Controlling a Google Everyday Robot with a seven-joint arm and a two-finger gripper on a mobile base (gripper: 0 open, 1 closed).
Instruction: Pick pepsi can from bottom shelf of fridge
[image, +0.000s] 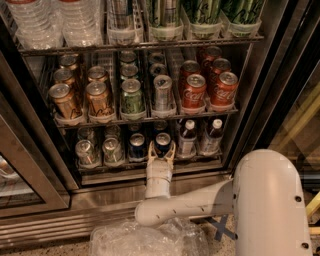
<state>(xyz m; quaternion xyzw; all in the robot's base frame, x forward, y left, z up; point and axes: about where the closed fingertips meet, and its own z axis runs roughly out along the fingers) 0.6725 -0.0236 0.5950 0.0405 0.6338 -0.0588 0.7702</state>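
The fridge (260, 95) stands open with its wire racks full of drinks. On the bottom shelf (150, 165) two dark blue pepsi cans stand side by side, one (136, 145) left of the other (163, 142). My gripper (161, 151) reaches in from below at the shelf's front lip. It is open, with its pale fingers (152, 150) on either side of the right pepsi can's lower front. The can stands upright on the rack. The white arm (200, 202) runs from the lower right.
Two silver-grey cans (85, 150) stand left of the pepsi cans and two dark bottles (186, 137) to the right. The shelf above holds gold, green, silver and red Coca-Cola cans (194, 91). The glass door (25, 180) is at the left. Crumpled clear plastic (145, 240) lies on the floor.
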